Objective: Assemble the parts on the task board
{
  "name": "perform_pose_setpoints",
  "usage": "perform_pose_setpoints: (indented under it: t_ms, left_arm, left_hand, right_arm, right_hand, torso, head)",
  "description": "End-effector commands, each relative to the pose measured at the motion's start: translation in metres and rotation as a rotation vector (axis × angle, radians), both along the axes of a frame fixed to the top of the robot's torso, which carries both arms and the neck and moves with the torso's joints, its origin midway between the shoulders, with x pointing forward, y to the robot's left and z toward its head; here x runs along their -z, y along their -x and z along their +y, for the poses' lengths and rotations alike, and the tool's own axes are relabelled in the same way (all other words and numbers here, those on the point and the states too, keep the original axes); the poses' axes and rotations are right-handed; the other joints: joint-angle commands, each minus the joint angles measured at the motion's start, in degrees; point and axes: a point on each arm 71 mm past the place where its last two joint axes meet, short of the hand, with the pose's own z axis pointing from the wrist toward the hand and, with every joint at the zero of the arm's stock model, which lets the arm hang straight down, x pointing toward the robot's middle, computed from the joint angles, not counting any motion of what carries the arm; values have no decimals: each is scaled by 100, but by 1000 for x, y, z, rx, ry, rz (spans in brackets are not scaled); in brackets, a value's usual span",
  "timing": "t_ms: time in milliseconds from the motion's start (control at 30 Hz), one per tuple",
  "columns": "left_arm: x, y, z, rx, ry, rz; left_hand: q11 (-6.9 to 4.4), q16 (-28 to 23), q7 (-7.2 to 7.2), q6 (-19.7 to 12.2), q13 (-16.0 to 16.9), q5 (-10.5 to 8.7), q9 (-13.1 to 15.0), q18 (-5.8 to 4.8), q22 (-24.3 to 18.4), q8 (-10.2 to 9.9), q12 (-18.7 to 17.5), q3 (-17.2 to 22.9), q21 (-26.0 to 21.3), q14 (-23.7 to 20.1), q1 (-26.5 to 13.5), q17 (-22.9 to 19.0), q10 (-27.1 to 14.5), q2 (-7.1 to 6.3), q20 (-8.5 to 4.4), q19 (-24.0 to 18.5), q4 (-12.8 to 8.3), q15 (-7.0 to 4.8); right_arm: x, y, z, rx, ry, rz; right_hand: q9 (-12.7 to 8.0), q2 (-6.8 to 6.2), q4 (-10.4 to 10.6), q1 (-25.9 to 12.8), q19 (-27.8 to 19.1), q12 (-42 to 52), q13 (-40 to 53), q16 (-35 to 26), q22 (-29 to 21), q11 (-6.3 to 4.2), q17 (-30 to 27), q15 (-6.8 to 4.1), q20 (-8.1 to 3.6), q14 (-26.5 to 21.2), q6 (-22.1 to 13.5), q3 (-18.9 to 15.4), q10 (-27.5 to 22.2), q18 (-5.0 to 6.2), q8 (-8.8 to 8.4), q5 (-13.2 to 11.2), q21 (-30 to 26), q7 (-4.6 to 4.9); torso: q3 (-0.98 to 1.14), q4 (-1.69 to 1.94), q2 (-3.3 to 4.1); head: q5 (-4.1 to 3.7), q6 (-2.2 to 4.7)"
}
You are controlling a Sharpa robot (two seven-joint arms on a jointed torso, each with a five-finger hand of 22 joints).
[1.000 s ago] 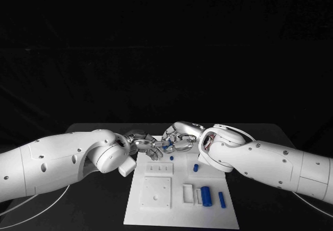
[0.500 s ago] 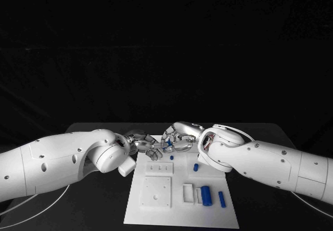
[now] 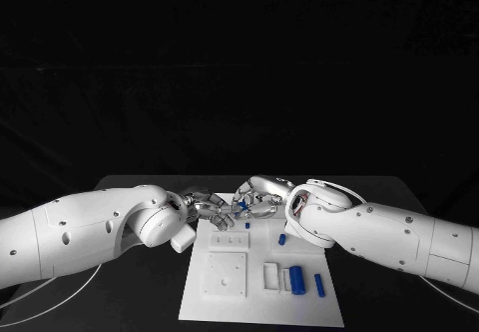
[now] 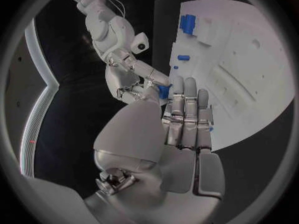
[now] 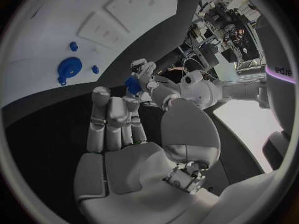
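— Head view: our two hands meet over the far end of the board, a flat white plate on the black table. What do we hold?

— A small blue part, smooth and blocky, sits between the fingertips of the left hand and right hand. Both silver hands touch it; the right one actually grips it.

— And on the board?

— We count four blue parts: one thick cylinder, one slim rod beside it, one short peg, and one tiny piece. We also see three raised white blocks with holes or slots.
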Motion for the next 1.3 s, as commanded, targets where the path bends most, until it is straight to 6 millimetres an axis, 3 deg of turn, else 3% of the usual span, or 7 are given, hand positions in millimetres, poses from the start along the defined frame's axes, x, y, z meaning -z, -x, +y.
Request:
perform_pose_setpoints:
  t_ms: [33,100,267,700,933,1233,1300]
  left_arm:
    - [-7,1,-9,37,44,-19]
    - [-7,1,-10,35,44,-8]
    - [-6,1,-10,35,38,5]
    - [-6,1,-11,40,33,8]
    - [-6,1,-11,42,33,7]
    - [-6,1,-10,35,57,13]
    - [-7,0,-9,18,60,7]
  left_hand:
    - [-13,-4,-3,56,0,-21,-12,-71,-11,14,28,-52,-27,23,-181,3,35,-87,-106,6,-6,-6]
    - [-13,-9,-2,58,-2,23,-24,-69,-21,4,25,-41,-28,28,-405,0,47,-252,-112,26,1,-9]
    - [-29,-16,-14,95,14,556,-45,-62,-31,-1,41,256,-26,43,-950,0,77,-636,-121,28,-7,-18]
    - [-121,131,-96,272,132,1153,5,-76,-17,98,215,558,12,126,-547,102,204,-545,-182,36,-165,-89]
    - [-129,149,-108,298,169,960,14,-112,-49,106,260,1067,-17,101,-89,118,203,-570,-171,25,-305,-77]
    - [-151,168,-131,350,198,1033,48,-131,-58,144,301,1429,-29,101,-72,130,248,-555,-156,-10,-587,-72]
    - [-152,175,-130,348,215,797,58,-131,-78,140,311,2083,-64,75,-313,140,239,-671,-138,-49,-839,-58]
  right_arm:
    - [7,5,6,-27,19,26]
    - [7,5,6,-27,18,25]
    - [7,6,8,-29,17,24]
    - [7,7,9,-32,21,26]
    - [7,7,9,-32,23,27]
    - [8,7,10,-33,29,29]
    - [8,7,10,-33,29,29]
  right_hand:
    - [4,15,12,-30,10,-27,-8,-17,89,-2,5,-30,-11,8,190,-37,21,118,28,32,12,164]
    - [5,17,12,-30,10,-27,-8,-16,88,-2,7,-30,-11,9,190,-37,21,118,28,33,11,164]
    - [6,19,11,-29,10,-27,-8,-14,89,-2,10,-30,-12,11,190,-38,21,118,28,36,11,164]
    - [8,24,9,-28,11,-27,-7,-11,89,-2,13,-30,-13,14,192,-40,22,118,28,40,10,163]
    - [9,24,9,-29,12,-27,-7,-15,89,-2,11,-30,-13,12,192,-43,22,118,28,41,10,163]
    - [10,24,9,-31,12,-28,-6,-19,89,-2,7,-30,-14,9,192,-46,22,118,27,41,10,163]
    - [10,22,7,-31,12,-28,-6,-19,89,-3,8,-31,-14,9,191,-47,22,118,27,41,9,163]
  torso:
    - [0,3,-1]
    - [1,4,-2]
    - [-1,1,-2]
    - [-2,1,-4]
    - [0,0,-3]
    - [0,0,-3]
    - [-1,-1,-1]
  head:
    - [-3,-3]
    - [-1,-8]
    - [-2,-19]
    - [-9,-31]
    - [-9,-40]
    - [-7,-53]
    - [-11,-55]
